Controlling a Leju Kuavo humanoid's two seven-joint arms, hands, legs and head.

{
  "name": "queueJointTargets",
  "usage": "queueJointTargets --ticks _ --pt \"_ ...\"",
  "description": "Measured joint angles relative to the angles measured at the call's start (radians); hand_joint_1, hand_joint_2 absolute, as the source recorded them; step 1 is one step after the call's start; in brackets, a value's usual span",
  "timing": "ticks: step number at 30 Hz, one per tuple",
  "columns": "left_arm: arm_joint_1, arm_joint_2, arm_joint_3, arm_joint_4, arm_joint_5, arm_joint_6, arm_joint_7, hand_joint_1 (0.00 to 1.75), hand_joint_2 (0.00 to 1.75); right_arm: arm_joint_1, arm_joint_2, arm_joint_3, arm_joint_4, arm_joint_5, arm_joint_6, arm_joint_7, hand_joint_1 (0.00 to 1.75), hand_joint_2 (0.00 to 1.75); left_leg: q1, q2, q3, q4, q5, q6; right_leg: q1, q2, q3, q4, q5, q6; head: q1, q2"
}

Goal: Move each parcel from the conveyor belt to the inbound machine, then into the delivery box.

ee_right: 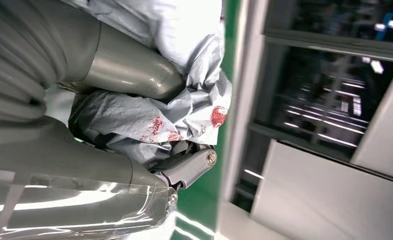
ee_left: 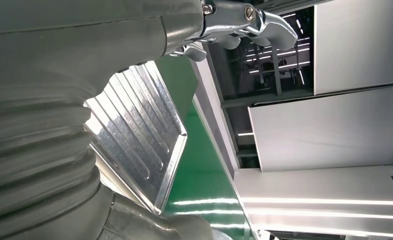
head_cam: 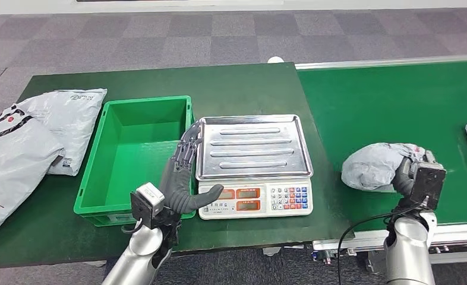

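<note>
Right robot hand [head_cam: 410,173] around crumpled grey parcel [head_cam: 375,166]

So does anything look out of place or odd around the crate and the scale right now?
Two grey parcels lie on the table left of the green crate, which is empty. The right hand grips a crumpled parcel on the belt.

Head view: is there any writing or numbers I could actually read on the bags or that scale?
Nothing reads clearly.
Scale: red-framed displays and keypad labels, too small to read.
Grey bags: a logo and black print, blurred.
Parcel in the right hand: red marks, illegible.
</note>
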Motion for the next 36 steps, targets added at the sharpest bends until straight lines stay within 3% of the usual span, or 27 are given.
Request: queueJointTargets --ticks 10,15,18,24,30,36 --pt "-0.001 -0.001 0.0 0.0 0.002 -0.012 -0.004 0.0 1.75 0.134 0.095 -0.001 -0.324 -0.055 -0.146 -0.14 1.75 1.75 0.0 0.0 0.0 0.0 -0.001 -0.001 0.0 0.0 -0.001 0.0 -0.001 -0.001 0.0 0.0" --pt "-0.02 -0.003 0.0 0.013 0.016 -0.02 -0.015 0.0 1.75 0.178 0.127 0.0 -0.452 -0.038 -0.296 -0.201 1.75 1.75 0.0 -0.001 0.0 0.0 -0.001 -0.001 0.0 -0.002 0.0 0.0 -0.001 -0.001 0.0 0.0" --pt "-0.051 -0.004 0.003 0.031 0.045 -0.02 -0.036 0.0 1.75 0.166 0.128 0.002 -0.482 -0.013 -0.292 -0.195 1.75 1.75 0.0 0.0 -0.002 0.0 -0.001 -0.001 0.0 0.0 0.0 0.0 -0.001 -0.001 0.0 0.0" --pt "-0.097 -0.016 0.009 0.057 0.084 -0.041 -0.049 0.0 1.75 -0.081 0.058 0.072 -0.341 0.197 -0.216 -0.077 1.75 1.75 -0.001 0.007 -0.002 0.0 0.003 0.0 -0.001 0.007 -0.003 0.0 0.006 0.0 0.0 0.0" --pt "-0.102 -0.02 0.009 0.062 0.089 -0.042 -0.049 0.0 1.75 -0.145 0.041 0.107 -0.287 0.236 -0.205 -0.056 1.75 1.75 -0.001 0.008 -0.002 0.0 0.004 0.0 -0.001 0.008 -0.004 0.0 0.007 0.0 0.0 0.0" --pt "-0.107 -0.026 0.009 0.086 0.108 -0.037 -0.05 0.0 1.75 -0.457 -0.029 0.376 0.04 0.387 -0.16 0.036 1.75 1.75 0.0 -0.003 -0.008 -0.001 0.01 -0.001 0.0 -0.002 -0.006 0.002 0.009 0.0 0.0 0.0"
